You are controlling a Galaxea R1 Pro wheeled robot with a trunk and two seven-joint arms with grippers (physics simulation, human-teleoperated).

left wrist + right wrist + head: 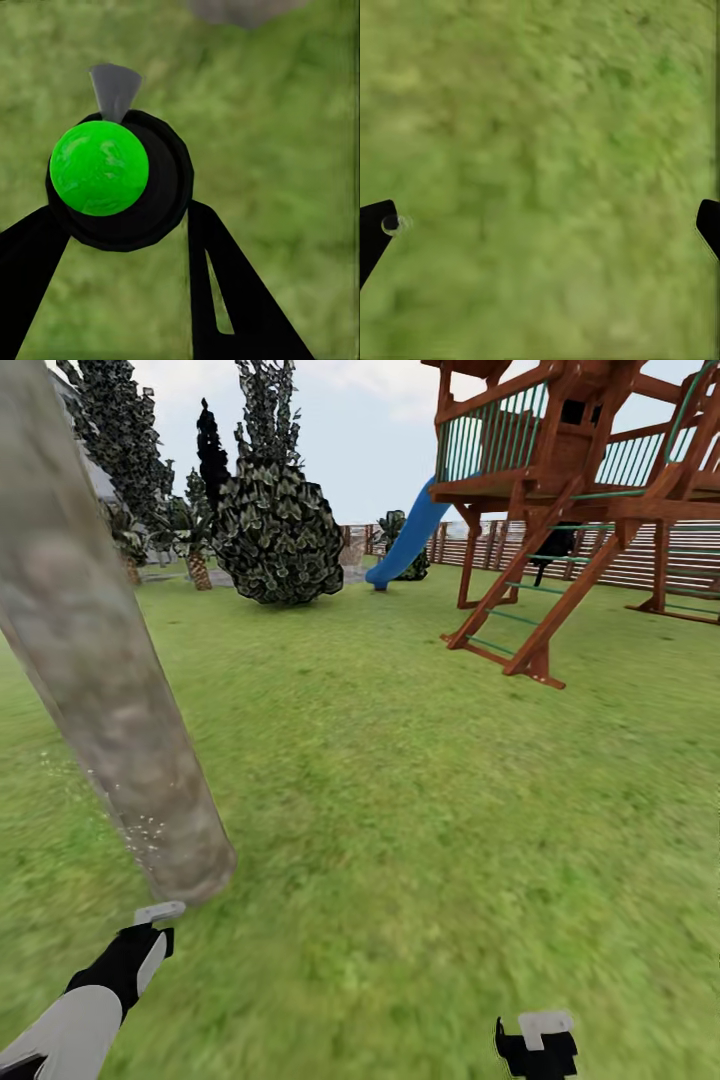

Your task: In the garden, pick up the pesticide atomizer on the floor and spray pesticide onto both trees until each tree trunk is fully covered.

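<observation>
Head camera high, facing forward and down across the wide green lawn (400, 780) toward a brown wooden play tower (580, 490), left wrist camera close above grass along its fingers, right wrist camera likewise, all three sharing lawn.

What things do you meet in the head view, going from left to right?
Tree trunk → round bush → blue slide → wooden play tower. Low in the picture: left gripper holding the atomizer, then right gripper.
</observation>
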